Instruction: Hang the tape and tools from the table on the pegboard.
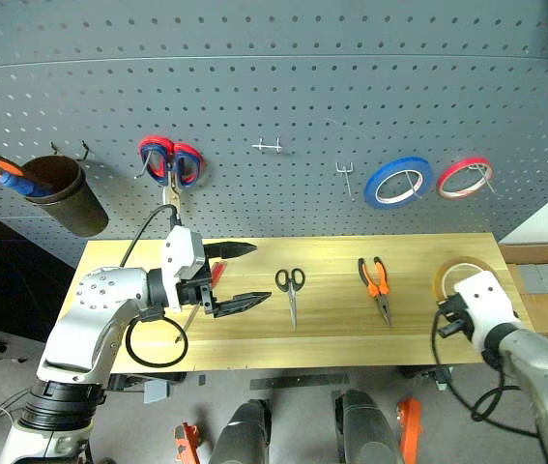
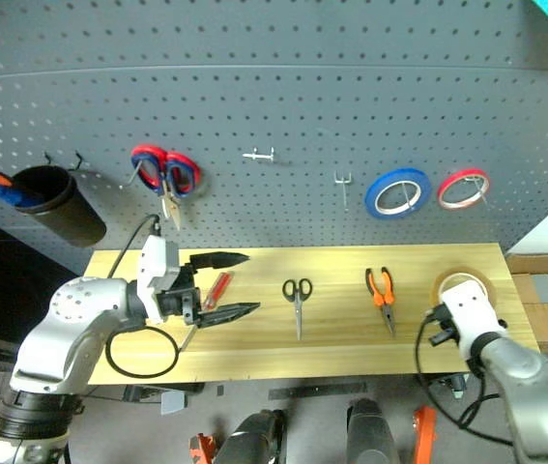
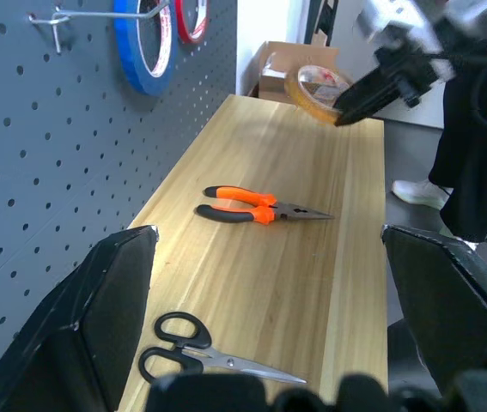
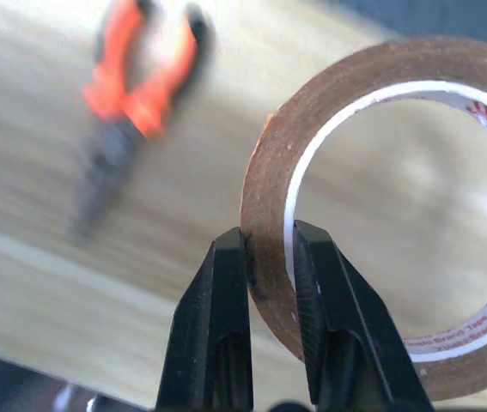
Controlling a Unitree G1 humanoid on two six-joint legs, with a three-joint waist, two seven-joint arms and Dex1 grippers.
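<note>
Our right pincer (image 4: pixel 269 245) clamps the tape (image 4: pixel 415 215) rim, its far edge cut off; left pincer (image 1: pixel 240 275) gapes wide, empty, half-hiding the red-handled screwdriver (image 1: pixel 216 274) on the counter (image 1: pixel 331 324).

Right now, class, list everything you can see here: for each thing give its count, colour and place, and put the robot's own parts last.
Pegboard: one, dark grey, behind the table.
Table: one, light wood, below the pegboard.
Tape: one, yellow-tan, gripped at the table's right end.
Pliers: one, orange and black, on the table right of centre.
Black scissors: one, at the table's centre.
Red screwdriver: one, on the table by the left gripper.
Red-and-blue scissors: one, hung at the left.
Blue roll: one, hung at the right.
Red roll: one, hung beside the blue roll.
Cup: one, dark, hung far left, holding an orange-and-black screwdriver and a blue thing.
Left gripper: black, open.
Right gripper: black, shut on the tape.
</note>
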